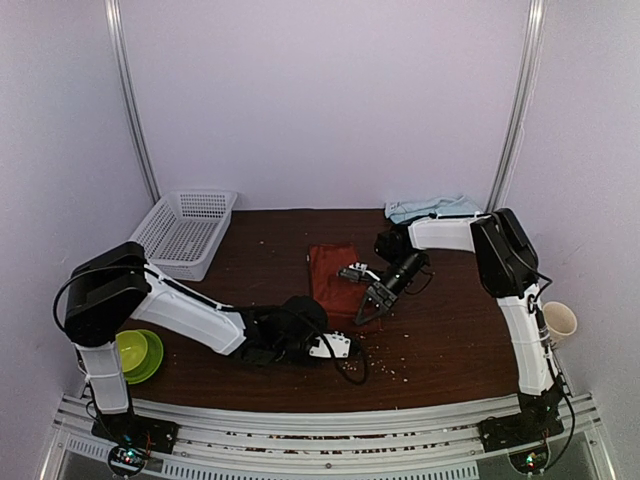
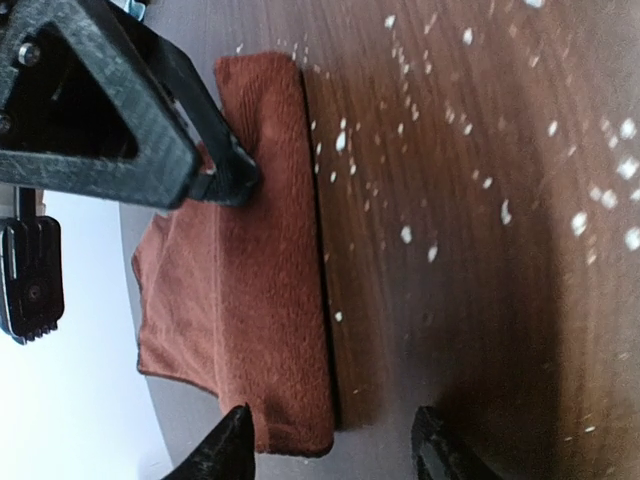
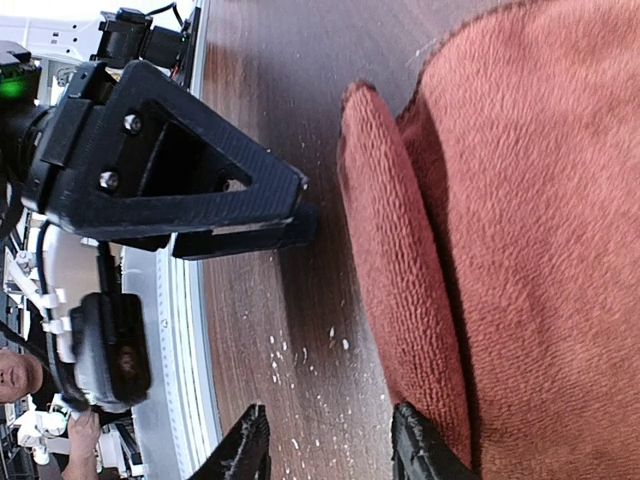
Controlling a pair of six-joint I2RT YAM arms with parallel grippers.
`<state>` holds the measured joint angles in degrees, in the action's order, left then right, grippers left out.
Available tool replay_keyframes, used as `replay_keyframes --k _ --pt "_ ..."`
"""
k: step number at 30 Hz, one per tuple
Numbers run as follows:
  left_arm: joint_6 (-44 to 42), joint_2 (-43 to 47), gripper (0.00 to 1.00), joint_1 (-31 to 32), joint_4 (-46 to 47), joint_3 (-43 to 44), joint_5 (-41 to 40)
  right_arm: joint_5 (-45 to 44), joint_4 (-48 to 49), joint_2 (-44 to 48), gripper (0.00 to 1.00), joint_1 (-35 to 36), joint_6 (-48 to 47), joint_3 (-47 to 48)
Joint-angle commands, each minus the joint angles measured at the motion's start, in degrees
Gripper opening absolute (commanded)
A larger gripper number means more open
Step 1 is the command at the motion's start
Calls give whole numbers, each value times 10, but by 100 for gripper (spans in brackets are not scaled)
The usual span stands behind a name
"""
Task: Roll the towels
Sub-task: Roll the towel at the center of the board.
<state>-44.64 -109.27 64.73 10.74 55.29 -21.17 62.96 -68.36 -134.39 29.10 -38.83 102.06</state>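
Now — left gripper [image 2: 332, 448] open astride corner of rust-red towel [image 2: 240, 330], empty; right gripper [image 3: 330, 445] open at folded edge, empty; light-blue towel [image 1: 432, 207] at back.

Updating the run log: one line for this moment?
red towel unrolled; blue towel far right; left gripper open; right gripper open; both at red towel

Top cam high, looks down over table [image 1: 460, 335]; both wrist cams close-up, share red towel [image 2: 240, 300]

Robot lab cell: pale panel walls [image 1: 330, 100], metal corner posts [image 1: 132, 100], aluminium mounting rails [image 1: 320, 420] along the near edge of a dark wood surface [image 1: 450, 340], a person's face [image 3: 12, 375] beyond the rails.
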Motion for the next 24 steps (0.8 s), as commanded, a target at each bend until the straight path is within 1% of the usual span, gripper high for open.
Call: replay_keyframes --k 1,3,12,16,22,24 --pt "-44 -8 55 5 50 5 -56 -4 -8 -12 42 -4 7 26" --pt "-52 -14 54 6 51 9 -64 -6 -8 -14 42 -5 11 31" --pt "-66 -45 46 7 32 34 -91 -19 -1 -37 42 -5 29 60" --pt "-72 -52 35 8 33 40 -106 -21 0 -46 42 -4 38 76" --pt "-83 -66 26 7 41 43 -121 -28 -10 -60 41 -2 42 102" --pt "-85 -72 19 7 46 45 -129 -30 -18 -61 41 -2 37 106"
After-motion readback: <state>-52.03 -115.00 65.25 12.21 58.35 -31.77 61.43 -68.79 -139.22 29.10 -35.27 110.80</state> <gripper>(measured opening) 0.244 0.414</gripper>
